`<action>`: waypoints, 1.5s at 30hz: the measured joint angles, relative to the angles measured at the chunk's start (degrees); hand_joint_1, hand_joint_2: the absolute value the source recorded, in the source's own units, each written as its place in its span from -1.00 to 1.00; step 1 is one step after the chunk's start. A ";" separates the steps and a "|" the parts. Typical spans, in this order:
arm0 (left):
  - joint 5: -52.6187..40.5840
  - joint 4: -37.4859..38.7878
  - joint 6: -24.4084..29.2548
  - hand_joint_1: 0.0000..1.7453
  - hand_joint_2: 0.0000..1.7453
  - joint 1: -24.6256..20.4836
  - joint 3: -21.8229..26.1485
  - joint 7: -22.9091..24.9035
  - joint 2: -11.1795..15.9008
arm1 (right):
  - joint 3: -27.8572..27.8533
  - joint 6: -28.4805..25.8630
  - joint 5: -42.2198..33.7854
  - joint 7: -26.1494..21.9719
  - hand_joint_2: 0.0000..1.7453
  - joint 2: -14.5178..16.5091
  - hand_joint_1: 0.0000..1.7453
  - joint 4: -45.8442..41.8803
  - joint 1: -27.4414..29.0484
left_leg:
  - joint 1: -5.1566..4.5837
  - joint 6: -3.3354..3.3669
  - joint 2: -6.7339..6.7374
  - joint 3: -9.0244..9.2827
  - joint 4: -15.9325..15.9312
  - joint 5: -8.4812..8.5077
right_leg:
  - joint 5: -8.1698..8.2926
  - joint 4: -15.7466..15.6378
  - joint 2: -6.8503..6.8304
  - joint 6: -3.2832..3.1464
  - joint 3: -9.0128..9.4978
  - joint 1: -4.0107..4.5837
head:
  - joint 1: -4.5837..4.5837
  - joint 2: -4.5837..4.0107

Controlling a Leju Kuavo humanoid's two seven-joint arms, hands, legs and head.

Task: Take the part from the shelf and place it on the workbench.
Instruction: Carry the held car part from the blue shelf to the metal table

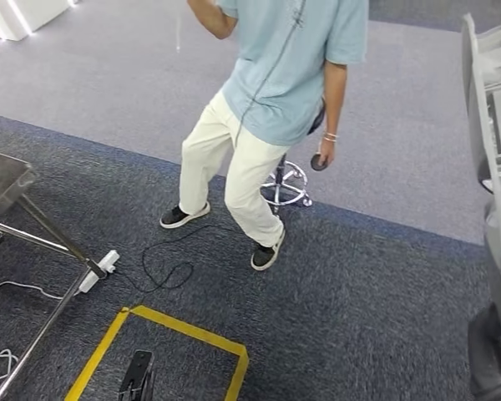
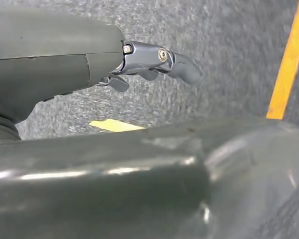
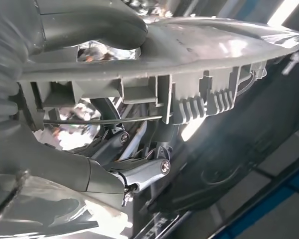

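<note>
The large grey moulded plastic part [image 3: 201, 74], with ribbed clips along its edge and a shiny reflective inside, is held in the right hand [image 3: 114, 149]: in the right wrist view the thick grey thumb is laid over its top edge and the silver fingers [image 3: 144, 172] are curled against its underside, so the part is clamped between them. In the head view the same grey part [image 1: 488, 100] is seen at the right edge, raised above the dark blue carpet [image 1: 336, 301]. The left hand [image 2: 140, 62] is seen over the carpet beside a yellow tape line [image 2: 287, 64], its fingers [image 2: 185, 67] loosely bent and apart, with nothing held. A person in a light blue shirt and cream trousers [image 1: 260, 125] is sitting ahead, on a stool with a chrome base [image 1: 285, 184]. A steel tabletop [image 1: 2, 180] on slanted legs is seen at the left, near a white power strip [image 1: 100, 269].
</note>
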 joint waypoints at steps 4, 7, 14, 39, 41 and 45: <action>0.22 0.01 0.38 -1.00 -1.00 -0.39 0.02 0.30 -0.26 | -0.03 -0.01 -1.21 -0.04 1.00 -0.02 1.00 0.79 -0.67 | 0.22 0.44 -3.38 0.22 -0.03 -0.07 | -3.37 11.58 4.21 0.46 -7.07 -0.26 | 0.30 0.00; 0.24 0.01 0.40 -1.00 -1.00 -0.32 0.03 0.49 -0.36 | -0.05 -0.01 -1.41 0.00 1.00 -0.02 1.00 1.34 -0.88 | 0.42 -0.04 -6.14 0.50 0.35 -0.45 | 2.55 4.64 5.47 0.77 -5.28 -0.64 | 0.33 0.00; 0.24 0.01 0.46 -1.00 -1.00 -0.10 0.04 0.58 -0.22 | -0.22 0.01 -1.46 -0.02 1.00 -0.01 1.00 1.97 -1.32 | 0.70 -1.91 -8.44 -0.88 2.27 -1.40 | 4.67 -2.76 6.83 -0.90 -1.36 -0.91 | 0.06 0.00; 2.48 0.01 -0.31 -1.00 -1.00 -1.21 0.26 0.52 0.31 | -0.62 -0.01 -4.72 -0.02 1.00 -0.02 1.00 4.38 -5.29 | 0.78 -0.48 -7.61 0.35 0.63 -0.59 | 4.82 0.56 7.52 0.78 -3.73 -0.89 | 0.40 0.00; 2.80 0.01 -0.45 -1.00 -1.00 -1.11 0.42 0.60 0.43 | -0.17 0.00 -3.01 -0.08 1.00 -0.01 1.00 4.56 -5.66 | 0.82 -1.11 -8.86 -0.12 0.89 -0.65 | 5.26 -2.60 9.22 0.33 -2.17 -1.05 | 0.43 0.00; 2.19 0.01 -0.63 -1.00 -1.00 0.56 0.53 1.33 0.92 | 0.30 0.01 -0.69 -0.05 1.00 0.04 1.00 4.47 -5.17 | 0.94 -2.23 -8.32 -1.11 2.35 -1.48 | 5.15 -3.17 6.75 -1.03 -1.45 -1.01 | 0.12 0.00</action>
